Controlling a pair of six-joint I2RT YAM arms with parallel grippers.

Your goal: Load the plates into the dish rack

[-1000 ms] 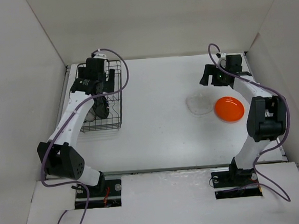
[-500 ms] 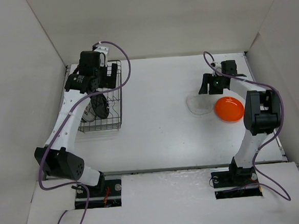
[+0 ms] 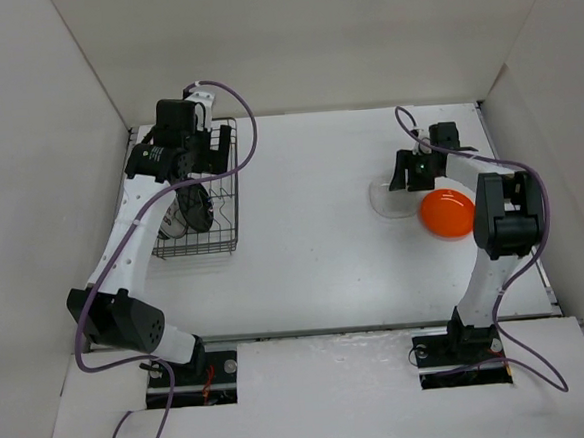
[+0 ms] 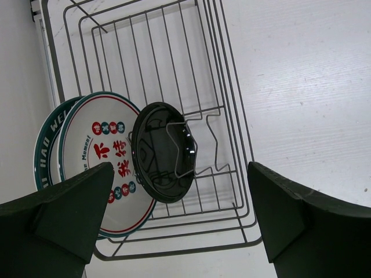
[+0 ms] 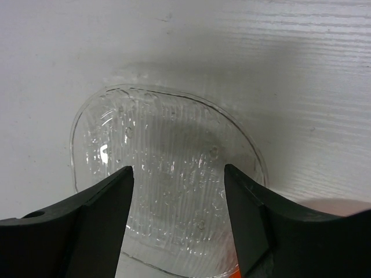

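The dish rack [image 3: 200, 225] stands at the far left. In the left wrist view the rack [image 4: 226, 104] holds three upright plates: the glossy black one [image 4: 162, 152], the white one with red markings [image 4: 95, 174], and the dark-rimmed white one [image 4: 45, 142] behind it. My left gripper [image 3: 212, 149] is open and empty above the rack [image 4: 177, 217]. The clear plate [image 3: 384, 199] lies flat on the table beside the orange plate [image 3: 447, 213]. My right gripper [image 3: 410, 174] is open, low over the clear plate [image 5: 168, 168], with its fingers either side of the plate's middle [image 5: 178, 194].
White walls enclose the table on the left, back and right. The rack sits close to the left wall. The orange plate lies just right of the clear plate, near the right arm's links [image 3: 507, 214].
My left gripper has moved up a little over the rack, with the black plate still standing there. My right gripper has come down and forward over the clear plate.
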